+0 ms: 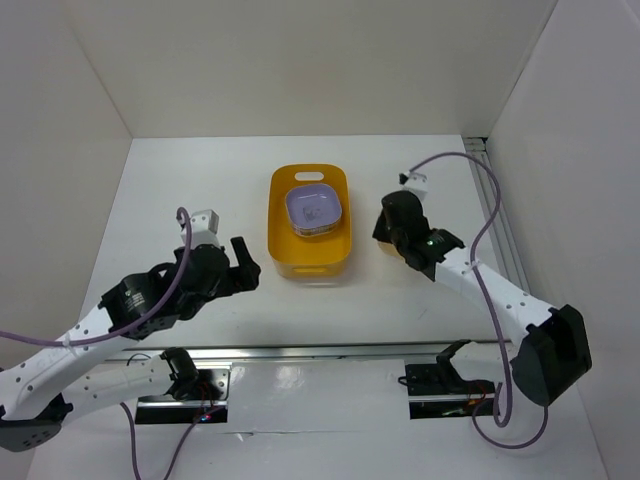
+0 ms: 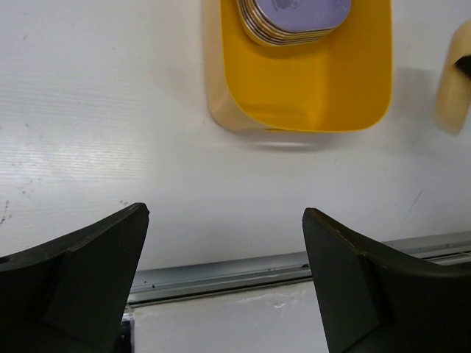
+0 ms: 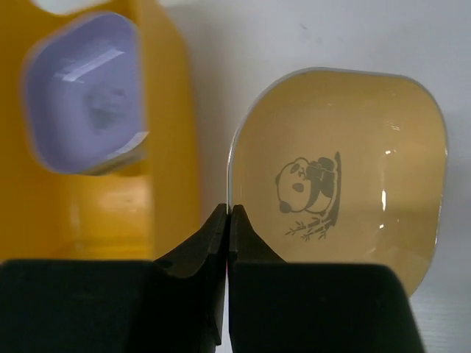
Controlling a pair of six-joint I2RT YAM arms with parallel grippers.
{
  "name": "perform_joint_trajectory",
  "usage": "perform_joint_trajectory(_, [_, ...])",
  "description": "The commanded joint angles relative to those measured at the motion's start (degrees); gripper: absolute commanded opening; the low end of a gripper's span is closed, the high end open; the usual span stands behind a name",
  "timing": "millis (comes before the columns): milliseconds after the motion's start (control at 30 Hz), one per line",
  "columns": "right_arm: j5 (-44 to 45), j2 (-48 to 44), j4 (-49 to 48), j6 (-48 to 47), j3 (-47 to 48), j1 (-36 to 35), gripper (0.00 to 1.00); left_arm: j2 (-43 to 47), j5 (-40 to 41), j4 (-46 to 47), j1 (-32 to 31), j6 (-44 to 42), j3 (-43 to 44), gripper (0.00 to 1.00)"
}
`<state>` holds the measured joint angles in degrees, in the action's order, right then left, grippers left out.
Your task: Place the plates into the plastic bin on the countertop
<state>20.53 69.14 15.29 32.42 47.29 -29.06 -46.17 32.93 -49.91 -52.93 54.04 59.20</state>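
From above, the plastic bin (image 1: pixel 310 268) sits mid-countertop (image 1: pixel 180 190), its long axis running from the near edge to the far edge. A purple plate (image 1: pixel 314 208) lies inside, towards the far end. The right gripper (image 1: pixel 392 232) hangs just beside the bin's right wall, and only a pale sliver of the yellow plate (image 1: pixel 386 246) shows beneath it. The bin therefore lies to this gripper's left, across one wall, and the right arm is plainly the nearer one. The left gripper (image 1: pixel 247 265) stands off the bin's near-left corner with nothing in it.

In the left wrist view, both dark fingers (image 2: pixel 81 287) are spread wide over bare countertop. The bin is ahead of them, and the purple plate tops a stack (image 2: pixel 294 22) whose count I cannot make out because the frame cuts it off. The yellow plate appears at the right edge, tilted and mostly out of frame.

In the right wrist view, the fingertips (image 3: pixel 221 228) are pinched together on the yellow plate's left rim. The panda print faces the camera and the bin wall is just to the left. Whether the plate's far edge rests on the countertop is hidden.
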Motion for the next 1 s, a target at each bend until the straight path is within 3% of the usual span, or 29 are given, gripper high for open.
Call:
perform_joint_trajectory(0, [7.6, 1.3, 4.0, -2.9, 13.3, -5.7, 0.0, 1.8, 2.9, -6.7, -0.2, 1.5, 2.9, 0.99])
perform_joint_trajectory(133, [13.7, 9.9, 4.6, -9.0, 25.3, -16.3, 0.0, 4.2, 4.9, -11.7, -0.2, 3.6, 2.9, 0.99])
perform_joint_trajectory(200, [12.4, 13.9, 4.6, -11.3, 32.4, -18.5, 0.0, 5.0, 5.7, -13.6, -0.2, 4.2, 2.9, 0.99])
perform_joint_trajectory(333, [-0.2, 26.9, 1.8, -21.0, 43.0, -19.6, 0.0, 7.8, 6.8, -15.0, -0.2, 5.3, 1.5, 0.99])
perform_joint_trajectory(533, [-4.4, 43.6, 13.3, -29.6, 64.3, -17.7, 0.0, 14.1, 6.8, -12.7, -0.2, 4.5, -0.5, 0.99])
perform_joint_trajectory(633, [-5.9, 47.6, 14.9, -30.9, 65.3, -15.7, 0.0, 15.8, 6.3, -12.1, -0.2, 4.5, -1.1, 0.99])
perform_joint_trajectory(900, [-3.1, 46.9, 9.4, -29.0, 55.8, -15.0, 0.0, 14.1, 6.3, -12.1, -0.2, 4.0, -1.6, 0.99])
perform_joint_trajectory(967, [-3.8, 46.9, 6.2, -28.4, 53.2, -15.0, 0.08, 13.4, 6.3, -12.1, -0.2, 4.0, -1.6, 0.99])
